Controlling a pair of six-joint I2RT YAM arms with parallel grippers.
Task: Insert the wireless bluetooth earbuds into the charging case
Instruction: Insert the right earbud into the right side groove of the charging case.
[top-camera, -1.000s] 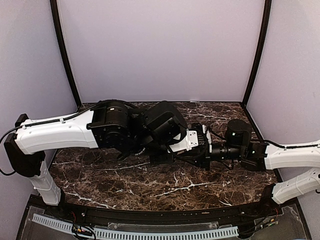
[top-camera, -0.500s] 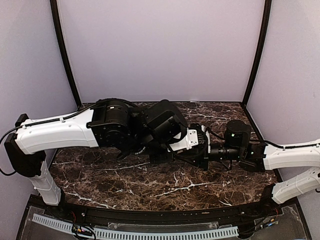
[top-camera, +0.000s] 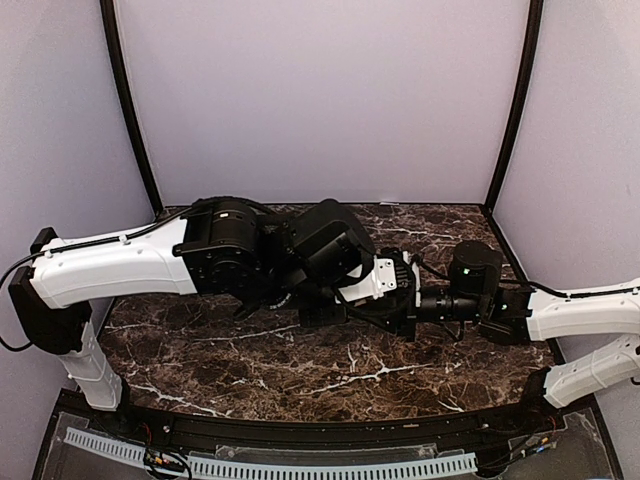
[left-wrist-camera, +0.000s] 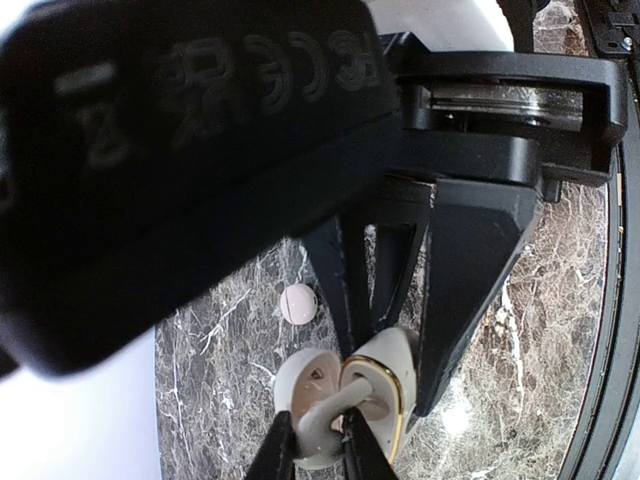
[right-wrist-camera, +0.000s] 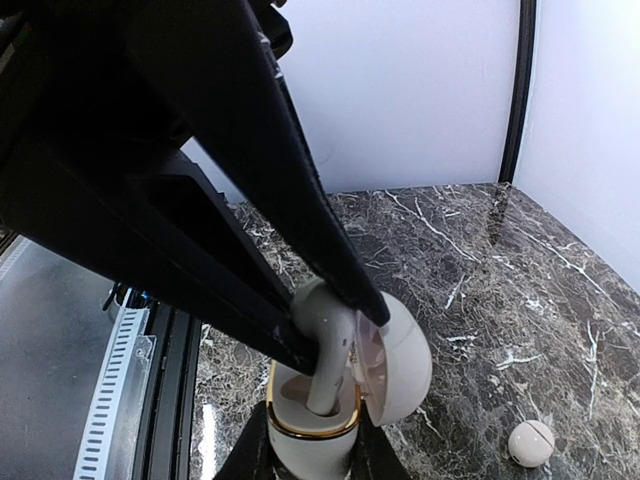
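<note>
So we're right in the middle of the seating step: our right gripper (right-wrist-camera: 308, 460) is clamped on the charging case (right-wrist-camera: 300, 430) from both sides, holding it upright over the marble worktop (right-wrist-camera: 480, 290) with the lid (right-wrist-camera: 400, 365) flipped open. The case is lifted off the worktop. Our left gripper (left-wrist-camera: 318, 442) is pinched narrow on one of the wireless bluetooth earbuds (right-wrist-camera: 322, 345), coming in at a slant from above. In the right wrist view the stem is already down inside the gold-rimmed well while the head sits above the rim, so we'd call it partly in, not seated. The next move, as we read it, is a short push down along the stem's line, then letting go without dragging the earbud back out. The case looks small and glossy, so a sideways shove could twist it in the right gripper's hold. There's a small round white thing (right-wrist-camera: 531, 441) lying on the worktop well apart from the case, and we can't tell whether it's the second earbud or something else. As for writing, there's raised lettering (left-wrist-camera: 220, 80) on the black housing right up against the left wrist camera, but it's too blurred to read. We see no brand or label on the case.
</note>
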